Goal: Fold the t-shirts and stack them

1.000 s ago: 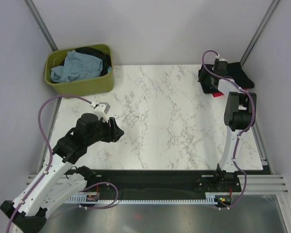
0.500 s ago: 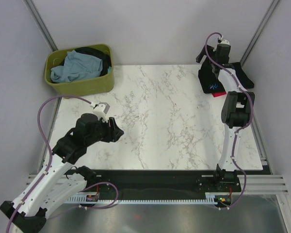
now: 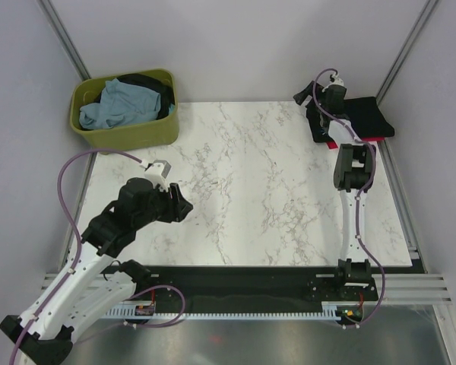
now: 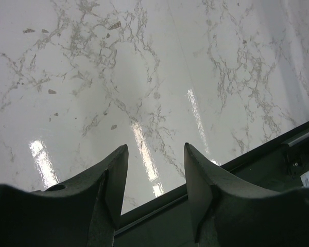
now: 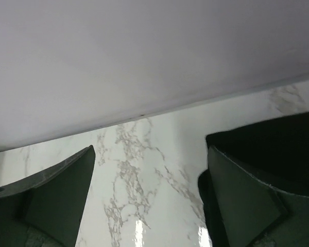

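Your left gripper [image 4: 155,167] hangs over bare marble towards the near left part of the tabletop [image 3: 251,175]. Its jaws are apart with nothing between them, and the wrist view shows only veined stone and the dark near edge below. Your right arm is stretched out to the far right corner, where the right gripper [image 5: 150,154] has its jaws spread wide and empty, facing the back wall. The black t-shirt [image 3: 365,115] lies flat in that far right corner, just beside the right-hand jaw (whether cloth and jaw actually touch, you cannot tell from either view). A thin strip of the red t-shirt [image 3: 373,140] shows from under the black one along its near side. Over at the far left corner stands the olive-green tub [image 3: 129,134], on the tabletop itself. In it the pale blue-grey t-shirt [image 3: 114,106] is bunched up on the left, and another dark t-shirt [image 3: 156,87] is crumpled behind it, towards the tub's right wall.
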`<action>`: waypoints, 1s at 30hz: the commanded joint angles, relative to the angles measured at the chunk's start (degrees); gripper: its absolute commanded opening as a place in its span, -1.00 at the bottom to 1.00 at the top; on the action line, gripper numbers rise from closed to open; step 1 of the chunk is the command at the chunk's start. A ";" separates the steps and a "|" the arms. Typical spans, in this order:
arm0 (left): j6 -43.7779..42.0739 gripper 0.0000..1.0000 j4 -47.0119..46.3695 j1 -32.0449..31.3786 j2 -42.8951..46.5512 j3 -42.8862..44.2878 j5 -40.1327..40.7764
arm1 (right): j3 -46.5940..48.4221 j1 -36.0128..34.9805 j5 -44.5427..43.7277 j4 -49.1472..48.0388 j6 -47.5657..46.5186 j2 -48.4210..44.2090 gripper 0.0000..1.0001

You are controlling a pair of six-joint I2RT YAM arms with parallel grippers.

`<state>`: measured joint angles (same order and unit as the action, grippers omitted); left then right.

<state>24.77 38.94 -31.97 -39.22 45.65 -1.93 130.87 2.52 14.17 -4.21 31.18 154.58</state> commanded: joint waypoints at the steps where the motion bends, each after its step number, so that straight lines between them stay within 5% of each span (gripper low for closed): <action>1: -1.22 0.10 -0.18 -0.03 0.73 1.02 1.58 | 5.00 -1.20 9.90 -8.27 4.24 4.23 0.96; 17: -1.40 0.11 -0.18 0.24 1.69 1.29 0.70 | -10.97 -1.99 6.74 -3.37 0.81 -34.32 0.96; 20: -1.40 0.11 -0.27 0.41 2.40 1.29 0.62 | -21.32 -5.15 5.78 -0.28 -0.85 -45.66 0.96; 26: -1.40 0.11 -0.27 0.59 3.27 1.29 0.53 | -60.30 -12.36 -6.25 -0.98 -1.91 -72.99 0.96; 30: -1.40 0.11 -0.44 0.59 3.36 1.11 0.35 | -75.21 -14.04 -11.18 4.02 -0.42 -87.14 0.96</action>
<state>24.77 38.96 -31.83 -36.29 45.65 -1.56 64.60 -12.25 10.59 -7.11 30.06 71.29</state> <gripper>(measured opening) 0.557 0.982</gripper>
